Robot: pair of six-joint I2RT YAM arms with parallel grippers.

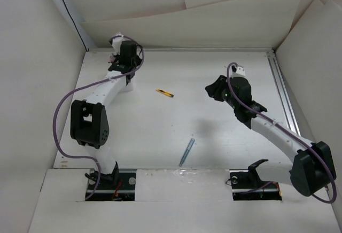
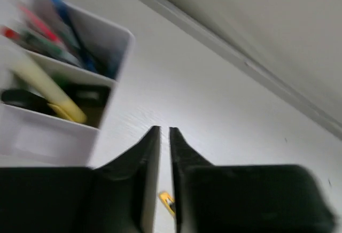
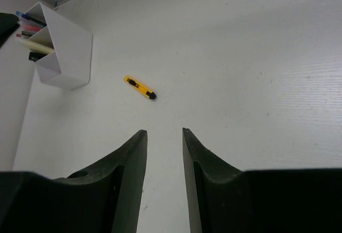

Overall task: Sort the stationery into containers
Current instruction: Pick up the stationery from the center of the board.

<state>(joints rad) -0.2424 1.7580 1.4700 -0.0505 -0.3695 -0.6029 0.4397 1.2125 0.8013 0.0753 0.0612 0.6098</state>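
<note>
Black fingers of the left gripper [image 2: 164, 130] stand drawn together, with only a thin slit between them and nothing in it. They hang above the table [image 2: 224, 110], just beside the white divided box [image 2: 115, 40] at the far left corner. The right gripper [image 3: 163, 132] has its fingers apart at about a middling gap. It also holds and touches nothing, hovering over bare tabletop near the middle right.

Past the left fingertips, the box already holds much of the stationery. Red, blue and green pens [image 2: 53, 30] stand in its far compartment, and a pale yellow highlighter [image 2: 48, 86] leans in the nearer one beside something dark that is too blurred to name. The right wrist view shows the same box [image 3: 69, 56] with tips sticking out of the top.

Two items are left on the table. A short yellow-and-black piece [image 1: 164, 92] lies between the two grippers, well apart from the box and ahead of the right fingers [image 3: 140, 87]. A grey-blue pen [image 1: 187, 152] lies near the front edge, closer to the arm bases.

By this reckoning the sorting is mostly done, with two pickups to go. The yellow-and-black piece looks the likelier next target for the left gripper, since it lies almost in line with those drawn-together fingers.
</note>
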